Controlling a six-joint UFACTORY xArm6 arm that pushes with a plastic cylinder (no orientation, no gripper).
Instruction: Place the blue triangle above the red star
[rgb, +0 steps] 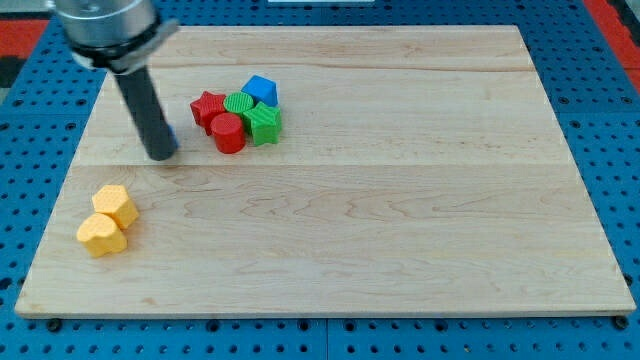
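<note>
While my tip (160, 155) rests near the wooden board's (400, 220) left edge with only a blue sliver, perhaps the triangle, peeking beside it, the red star-shaped block (207, 106) sits nearer the top edge, leftmost of a touching cluster; the rod ends bare, without jaws.

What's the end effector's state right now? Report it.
My tip, a bare dark rod, holds nothing; it sits at the view's left of the red star block, not touching it.
</note>
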